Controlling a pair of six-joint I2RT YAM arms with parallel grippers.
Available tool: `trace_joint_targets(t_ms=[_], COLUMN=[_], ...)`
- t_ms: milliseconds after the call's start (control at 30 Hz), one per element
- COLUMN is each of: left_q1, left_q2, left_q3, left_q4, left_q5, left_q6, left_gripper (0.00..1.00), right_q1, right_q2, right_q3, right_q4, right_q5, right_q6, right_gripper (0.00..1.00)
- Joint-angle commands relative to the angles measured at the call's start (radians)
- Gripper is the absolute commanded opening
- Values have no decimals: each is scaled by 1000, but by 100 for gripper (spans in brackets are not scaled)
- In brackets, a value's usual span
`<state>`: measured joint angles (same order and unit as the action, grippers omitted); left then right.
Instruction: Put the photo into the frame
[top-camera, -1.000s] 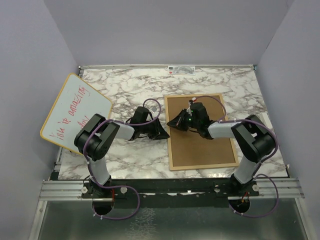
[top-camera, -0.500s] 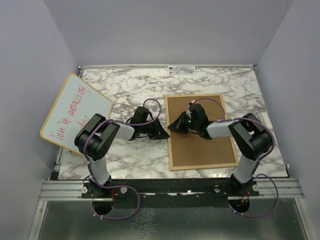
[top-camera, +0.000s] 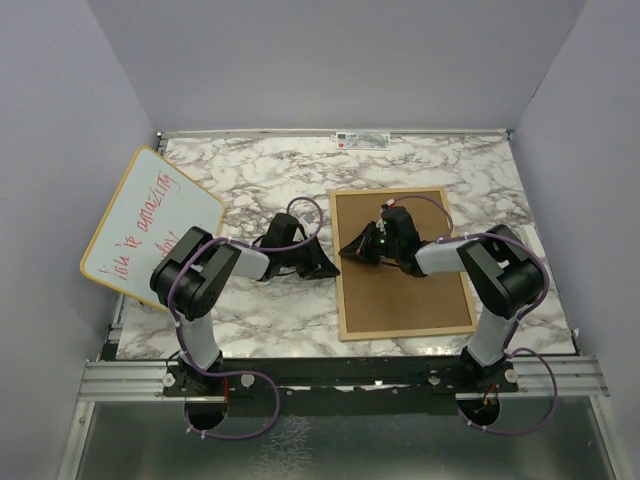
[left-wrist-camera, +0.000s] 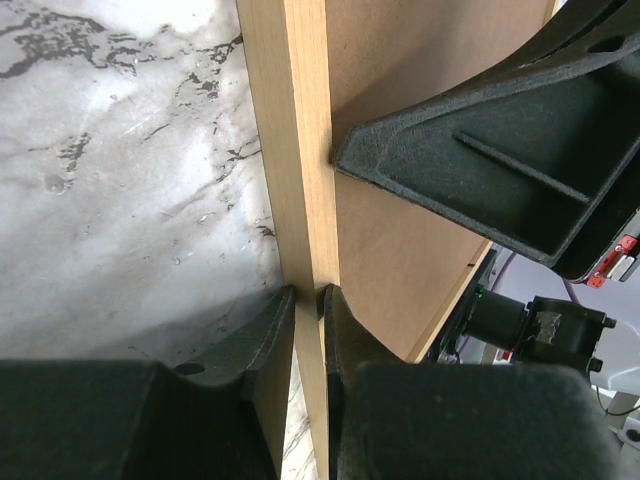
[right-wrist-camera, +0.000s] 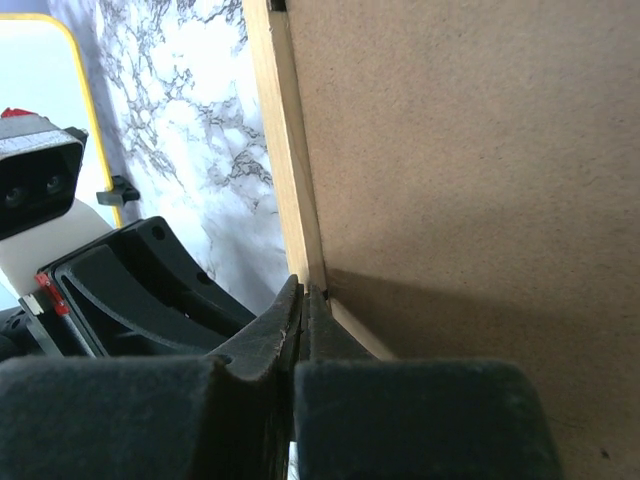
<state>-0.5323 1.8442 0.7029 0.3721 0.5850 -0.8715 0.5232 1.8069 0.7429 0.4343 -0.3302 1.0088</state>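
The frame (top-camera: 340, 300) is pinched at its 9 o'clock rail by left gripper (left-wrist-camera: 308, 300). Right gripper (right-wrist-camera: 303, 292) is clenched empty at backing board (top-camera: 400, 295) seam. The frame is judged light and stiff; rails are best gripped.

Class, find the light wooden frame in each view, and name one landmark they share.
Top external: the frame lies flat, right of centre.
Left wrist: its rim runs vertically, just left of centre.
Right wrist: its rim slants down, left of centre.
Shared landmark: the brown backing board inside the rim.
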Motion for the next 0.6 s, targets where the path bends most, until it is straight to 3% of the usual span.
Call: trace_joint_targets(t_ms=[0,567], left_q1=[-23,-23], left_q2=[148,152], left_q3=[-97,-91], left_q4=[-325,-325], left_q5=[-275,-277], left_q6=[115,112], left_gripper=[15,15], right_q1=[-14,-17], right_q2=[30,84], right_q3=[-30,-82], right_q4=[-15,41], right_q5=[25,-4], right_q6=[-30,-52], right_gripper=[0,1])
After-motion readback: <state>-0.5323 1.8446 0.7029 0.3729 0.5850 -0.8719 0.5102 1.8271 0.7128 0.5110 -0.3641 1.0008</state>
